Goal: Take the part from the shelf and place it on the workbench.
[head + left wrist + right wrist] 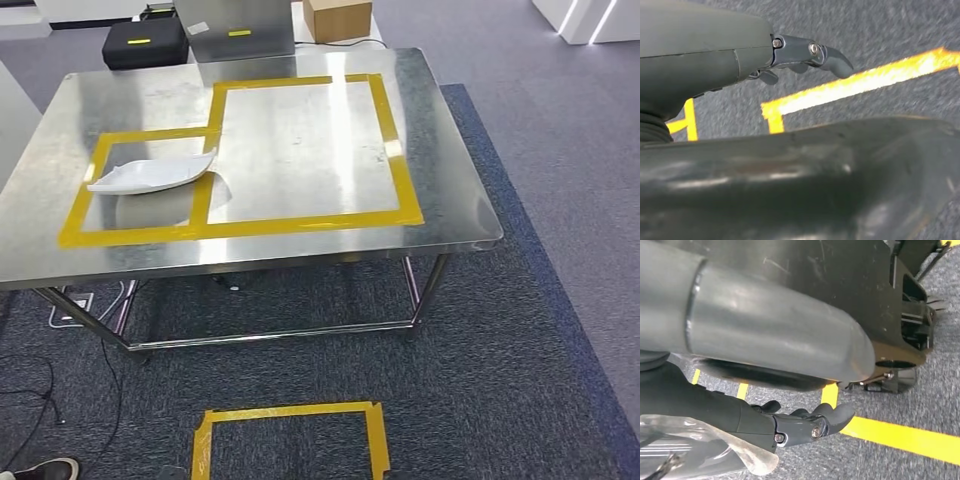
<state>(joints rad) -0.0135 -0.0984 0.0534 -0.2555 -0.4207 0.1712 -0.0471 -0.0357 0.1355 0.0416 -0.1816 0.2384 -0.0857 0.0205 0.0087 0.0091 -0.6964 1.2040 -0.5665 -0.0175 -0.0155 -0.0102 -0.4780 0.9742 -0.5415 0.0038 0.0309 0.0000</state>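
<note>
One steel workbench [453, 190]. One white part [155, 173] on it, left side. Two taped yellow frames on the bench, a small left one [75, 215] and a large right one [400, 170]. One taped frame [290, 412] on the near floor. Far behind: one black case [143, 42], one cardboard box [337, 18]. Possibly one shoe [45, 469], near left.

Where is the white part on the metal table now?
In the head view, the white part lies on the table's left side, inside the smaller yellow tape frame.
</note>
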